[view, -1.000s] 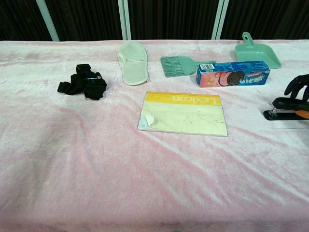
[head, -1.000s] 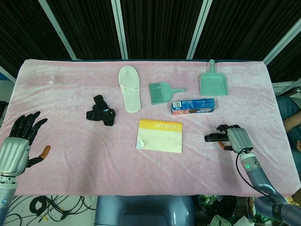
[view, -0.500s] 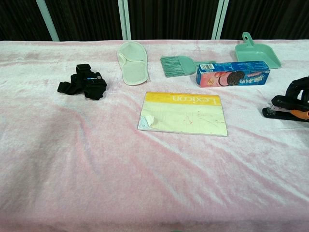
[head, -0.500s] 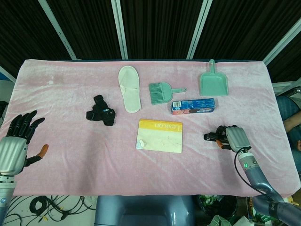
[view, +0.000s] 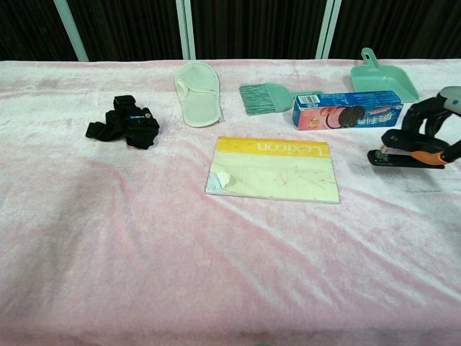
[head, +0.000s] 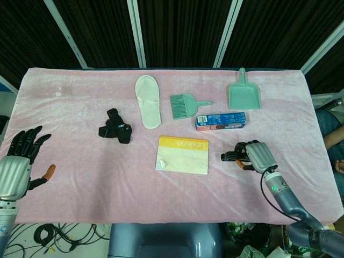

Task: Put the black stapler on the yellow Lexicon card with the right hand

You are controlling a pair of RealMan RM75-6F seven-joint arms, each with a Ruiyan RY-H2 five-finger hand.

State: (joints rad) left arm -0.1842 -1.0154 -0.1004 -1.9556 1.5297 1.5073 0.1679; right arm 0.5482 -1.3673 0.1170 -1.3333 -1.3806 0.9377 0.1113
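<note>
1. though gripped, not yet delivered: black stapler (view: 403,153) held in the right hand (head: 253,155), fingers curled over its top, at the right of the frame in both views.
2. appears lifted just clear of the pink-covered desk (head: 80,166), judging by the shadow under it in the chest view; hard to be sure.
3. sits to the right of the yellow lexicon card (head: 183,155), near but apart, with a strip of bare cloth between the stapler's nose and the card's right edge.
4. done so far, by the look of it: reach and grasp.
5. left to do: carry leftward across that strip, lower onto the card, release.
6. nothing lying on the card except a small pale scrap at its lower-left corner, so room enough for a landing.
7. blue biscuit box (head: 221,120) just above the path in the head view; worth keeping clear of.
8. left hand (head: 18,166) at lower left of the head view, over the desk's left part, fingers spread, holding nothing.
</note>
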